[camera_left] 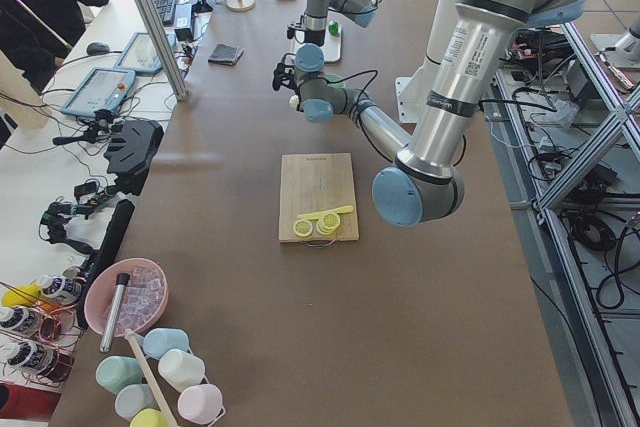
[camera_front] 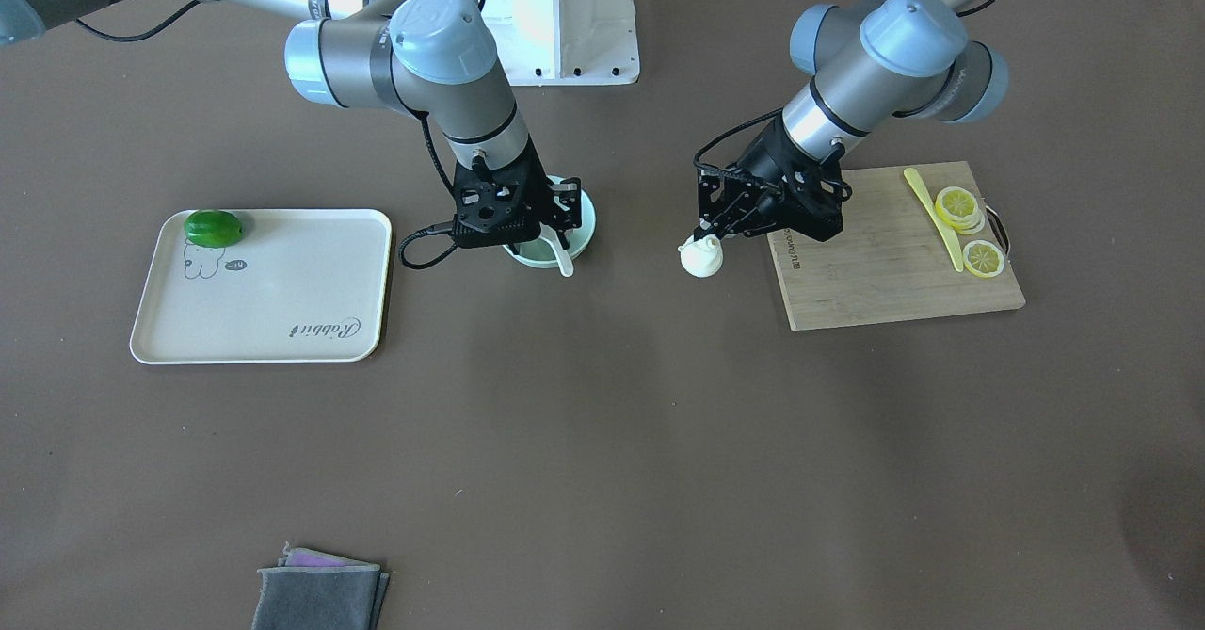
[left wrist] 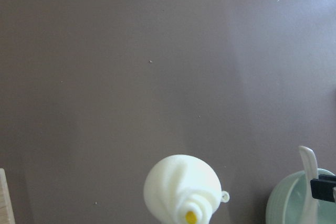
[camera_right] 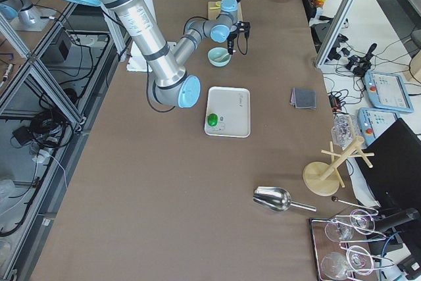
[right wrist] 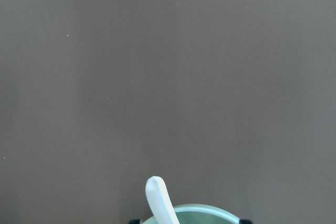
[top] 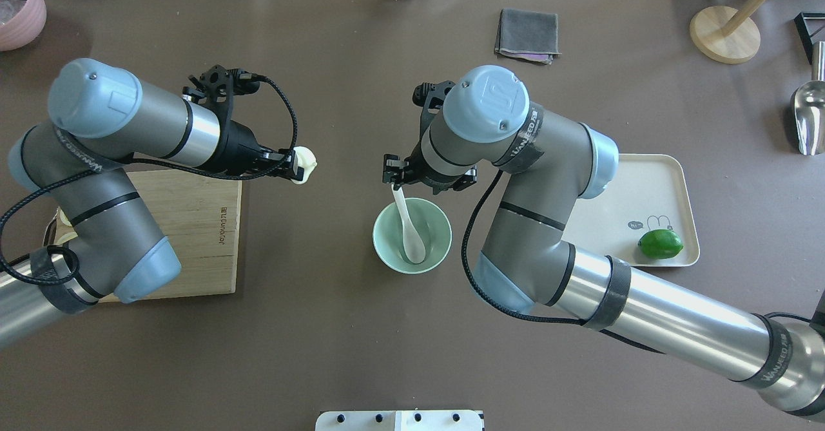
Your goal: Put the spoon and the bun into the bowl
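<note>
Centrally, in the overhead view, the spoon (top: 408, 225) lies inside the bowl (top: 436, 223), with its scoop down on the bowl's floor and its handle leaning on the far rim and projecting past it. I read the right end effector (top: 427, 185) as released. It hangs directly over that far rim, and my right wrist camera shows its fingertips spread either side of the handle, not touching it.

The bun (top: 307, 163) is to the left of the bowl and well apart from it. The left end effector (top: 298, 167) is clenched on its pleated peak. The bun is lifted clear of the surface (top: 322, 328).

Farther left lies a wooden cutting board (top: 193, 238); in the front view it carries lemon slices (camera_front: 960, 206) and a pale-yellow knife (camera_front: 932, 211). To the right of the bowl sits a cream tray (top: 651, 186) with a green fruit (top: 660, 243) in its near right corner. A folded grey cloth (top: 528, 31) lies at the far side.
</note>
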Available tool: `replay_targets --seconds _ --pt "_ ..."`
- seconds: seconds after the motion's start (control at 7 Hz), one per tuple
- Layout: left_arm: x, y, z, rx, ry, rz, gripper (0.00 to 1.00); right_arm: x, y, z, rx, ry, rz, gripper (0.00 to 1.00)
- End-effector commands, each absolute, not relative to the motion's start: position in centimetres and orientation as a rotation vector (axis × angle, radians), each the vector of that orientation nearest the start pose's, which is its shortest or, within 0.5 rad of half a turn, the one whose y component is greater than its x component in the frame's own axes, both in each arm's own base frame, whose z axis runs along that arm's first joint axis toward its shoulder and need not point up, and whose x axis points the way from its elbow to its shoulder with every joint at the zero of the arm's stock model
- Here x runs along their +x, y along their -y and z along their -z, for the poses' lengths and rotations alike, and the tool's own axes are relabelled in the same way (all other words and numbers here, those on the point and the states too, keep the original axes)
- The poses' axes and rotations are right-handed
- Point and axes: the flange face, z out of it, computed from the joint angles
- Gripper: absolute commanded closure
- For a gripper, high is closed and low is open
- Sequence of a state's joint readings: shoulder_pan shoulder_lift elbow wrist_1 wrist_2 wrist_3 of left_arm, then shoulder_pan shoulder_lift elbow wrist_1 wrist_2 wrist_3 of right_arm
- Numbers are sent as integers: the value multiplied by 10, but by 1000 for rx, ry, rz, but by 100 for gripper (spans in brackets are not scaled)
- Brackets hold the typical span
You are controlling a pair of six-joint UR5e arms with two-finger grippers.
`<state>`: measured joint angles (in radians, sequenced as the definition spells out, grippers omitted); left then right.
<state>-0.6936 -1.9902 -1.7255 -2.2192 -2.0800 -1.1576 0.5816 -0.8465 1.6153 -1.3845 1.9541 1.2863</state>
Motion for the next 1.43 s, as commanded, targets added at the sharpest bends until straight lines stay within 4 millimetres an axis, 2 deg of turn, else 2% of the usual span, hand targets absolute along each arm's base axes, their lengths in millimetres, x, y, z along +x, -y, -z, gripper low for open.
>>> replay_targets --seconds 0.0,0.14,0.29,0.43,0.57,0.71,0.86,1.14,1.29 --pt "478 420 -230 242 -1295 -32 100 -463 490 -182 57 1002 -90 0" --pt "506 394 -213 227 -1315 -21 100 -429 503 -210 52 995 -70 0" --pt "526 377 -204 236 -1302 -20 100 -411 514 -232 68 972 -46 0" --pt "545 359 -193 226 -1296 -24 100 -402 520 -241 98 958 -3 0" --pt "557 356 -183 219 -1300 -5 100 -394 522 -257 97 949 18 0" --pt "566 360 -181 211 -1294 6 68 -389 524 -263 119 943 58 0" --pt "566 362 -178 224 -1297 26 4 -387 523 -272 116 936 63 0" --pt "563 362 -174 243 -1300 38 3 -379 527 -274 121 934 51 0" --pt "545 372 -172 256 -1278 53 3 -361 534 -282 126 925 24 0"
